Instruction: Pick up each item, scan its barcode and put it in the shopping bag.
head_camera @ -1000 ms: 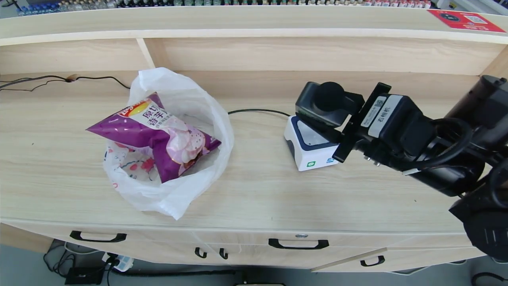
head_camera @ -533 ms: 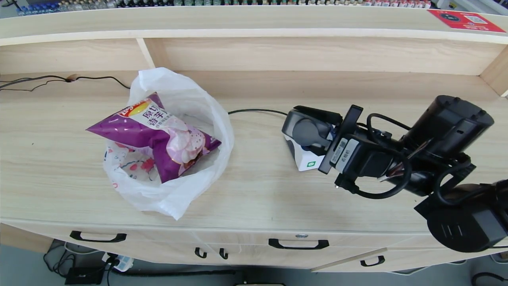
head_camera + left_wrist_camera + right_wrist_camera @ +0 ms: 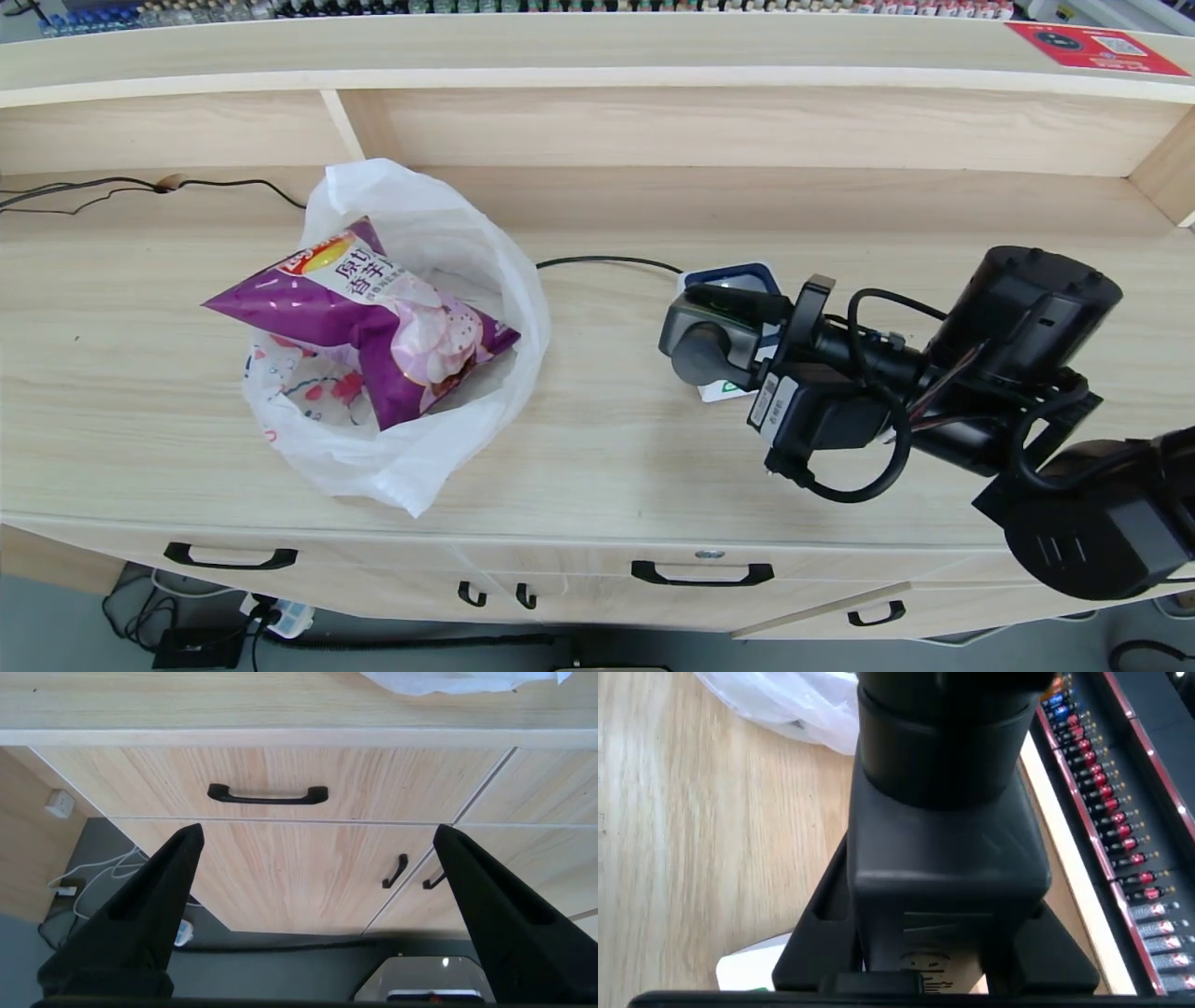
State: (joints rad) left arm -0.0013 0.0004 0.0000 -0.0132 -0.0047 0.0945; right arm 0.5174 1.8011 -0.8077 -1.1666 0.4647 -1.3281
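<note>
The left gripper (image 3: pixel 318 831) hangs below the worktop's front edge, facing the drawer fronts (image 3: pixel 308 873), its fingers spread wide with nothing between them. Well off to the right gripper's left, the shopping bag (image 3: pixel 425 215) sits on the worktop (image 3: pixel 607 448) with its mouth open. A purple crisp packet (image 3: pixel 373 317) lies in it, a good part of it sticking out over the rim, so one item looks bagged already. A black cable (image 3: pixel 607 259) runs across the worktop from beside the bag toward the scanner (image 3: pixel 733 277), which stands just behind and under the right gripper (image 3: pixel 719 329); its blue top and a bit of its white front show past the gripper. The right gripper is closed on a dark container (image 3: pixel 943 859), a squarish body with a round neck, held low and close over the scanner. That reads as the scan step for a second item. Whether its barcode faces the scanner window I cannot tell, since the label side is hidden. What is left, as I judge it: get the scan, then carry the container leftward to the bag and let it go inside, beside or on top of the crisp packet, which takes up much of the mouth
</note>
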